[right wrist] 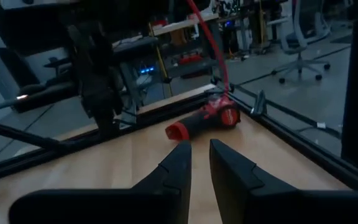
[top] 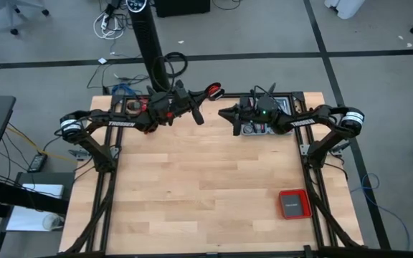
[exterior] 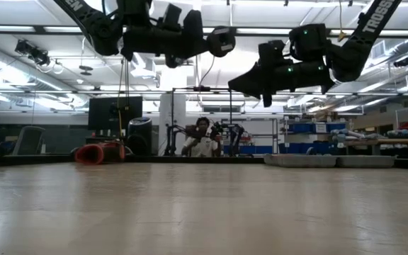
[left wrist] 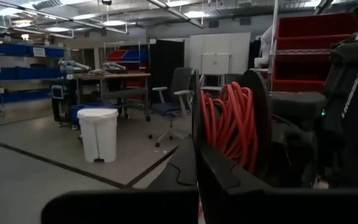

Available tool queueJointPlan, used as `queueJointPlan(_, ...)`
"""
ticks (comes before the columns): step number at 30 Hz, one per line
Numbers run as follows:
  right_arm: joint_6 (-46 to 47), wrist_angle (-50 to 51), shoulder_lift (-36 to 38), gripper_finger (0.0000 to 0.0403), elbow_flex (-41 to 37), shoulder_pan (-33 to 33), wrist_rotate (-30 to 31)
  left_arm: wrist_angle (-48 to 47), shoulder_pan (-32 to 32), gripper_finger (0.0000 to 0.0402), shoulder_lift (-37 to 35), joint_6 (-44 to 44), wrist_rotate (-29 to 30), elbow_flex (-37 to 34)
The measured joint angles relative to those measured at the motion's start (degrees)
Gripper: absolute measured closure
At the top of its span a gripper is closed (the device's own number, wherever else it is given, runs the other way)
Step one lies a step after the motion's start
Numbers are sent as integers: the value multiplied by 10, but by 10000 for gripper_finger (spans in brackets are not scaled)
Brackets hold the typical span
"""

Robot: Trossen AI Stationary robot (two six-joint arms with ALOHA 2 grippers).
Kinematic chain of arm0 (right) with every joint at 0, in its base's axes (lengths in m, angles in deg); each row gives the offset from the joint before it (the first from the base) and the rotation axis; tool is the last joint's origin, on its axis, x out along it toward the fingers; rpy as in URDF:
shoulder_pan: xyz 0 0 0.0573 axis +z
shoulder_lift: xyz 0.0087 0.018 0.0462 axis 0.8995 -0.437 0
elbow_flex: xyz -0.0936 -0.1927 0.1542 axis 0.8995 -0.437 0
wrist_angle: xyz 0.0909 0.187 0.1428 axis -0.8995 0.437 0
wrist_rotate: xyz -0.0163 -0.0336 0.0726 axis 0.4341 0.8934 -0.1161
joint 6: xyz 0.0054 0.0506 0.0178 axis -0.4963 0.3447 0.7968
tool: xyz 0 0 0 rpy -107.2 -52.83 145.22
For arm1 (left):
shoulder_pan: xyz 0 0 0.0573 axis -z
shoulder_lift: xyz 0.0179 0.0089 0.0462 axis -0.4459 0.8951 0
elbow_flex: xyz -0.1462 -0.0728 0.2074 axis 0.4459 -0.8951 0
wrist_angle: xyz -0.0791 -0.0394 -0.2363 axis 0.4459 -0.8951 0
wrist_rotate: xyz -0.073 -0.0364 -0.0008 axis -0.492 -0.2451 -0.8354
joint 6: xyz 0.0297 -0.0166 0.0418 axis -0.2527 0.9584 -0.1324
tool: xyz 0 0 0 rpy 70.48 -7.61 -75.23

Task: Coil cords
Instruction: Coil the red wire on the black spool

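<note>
The cords are a thin red cord wound as a bundle [left wrist: 229,124] between two dark discs. It shows as a small red ring [top: 212,91] high over the table's far edge. My left gripper [left wrist: 197,165] is shut right at the bundle, up in the air [exterior: 204,42]. One loose red strand [right wrist: 213,50] slants down toward the table's far left corner. My right gripper [right wrist: 201,158] hovers just right of the bundle [top: 226,113], pointing level below it, slightly open and with nothing between its fingers. My left gripper is shut at the bundle's near dark disc, whose edge [left wrist: 195,124] rises from between the fingertips. The fingers come at it about level, from the table's left. The bundle is lifted clear, well above the table, its discs upright. The fingers hide the exact place of contact.
A red-and-black power drill [right wrist: 204,121] lies on the table at the far left [top: 131,106]. A flat red square box [top: 292,204] sits near the right front. A grey tray [exterior: 310,160] stands at the far edge under my right arm. A person [exterior: 202,138] sits beyond the table.
</note>
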Motion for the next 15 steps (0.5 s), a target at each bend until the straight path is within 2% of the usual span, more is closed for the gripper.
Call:
queueJointPlan(6, -8, -4, -21, 342, 7, 12, 24, 16, 14, 401, 0, -5, -3, 0)
queueJointPlan(12, -3, -14, -75, 340, 46, 24, -11, 41, 26, 401, 0, -32, -34, 0)
queueJointPlan(15, 10, -50, -90, 339, 57, 25, -25, 47, 30, 401, 0, -34, -42, 0)
